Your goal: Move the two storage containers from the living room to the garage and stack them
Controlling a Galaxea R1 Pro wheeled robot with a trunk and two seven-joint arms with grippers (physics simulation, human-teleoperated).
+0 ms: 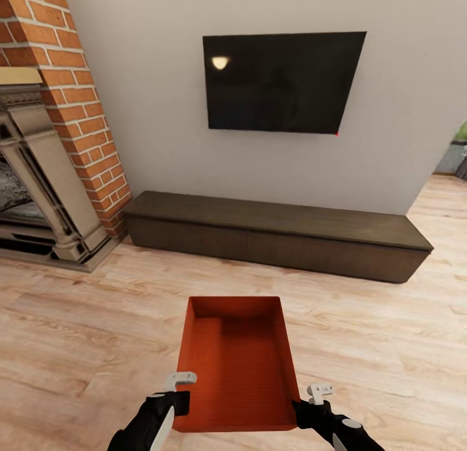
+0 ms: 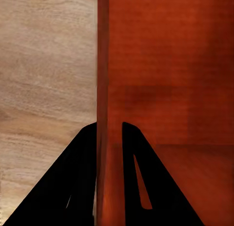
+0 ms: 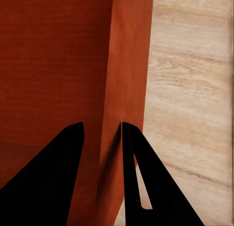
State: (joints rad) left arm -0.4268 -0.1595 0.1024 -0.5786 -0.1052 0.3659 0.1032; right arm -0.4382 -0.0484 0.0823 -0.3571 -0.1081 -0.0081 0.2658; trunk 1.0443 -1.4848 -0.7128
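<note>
Nearest the camera, the left end effector (image 1: 176, 387) pinches the left wall of the orange-red storage container (image 1: 237, 366) close to its near corner, with 1 dark finger (image 2: 73, 182) outside against the wall and the other inside the box. The right end effector (image 1: 310, 399) pinches the right wall near its near corner in the same way, 1 finger (image 3: 146, 182) outside and 1 inside. The container is open-topped and sits squarely between the 2 arms over the light wood plank floor (image 1: 84, 334) of the living room; whether it rests on the planks or is lifted clear, I cannot tell. Farther off, a long dark low cabinet (image 1: 279, 237) stands against the pale wall, with a black TV (image 1: 282, 81) mounted above it. At far left rises a red brick chimney (image 1: 78, 94) with a grey fireplace (image 1: 39, 178).
</note>
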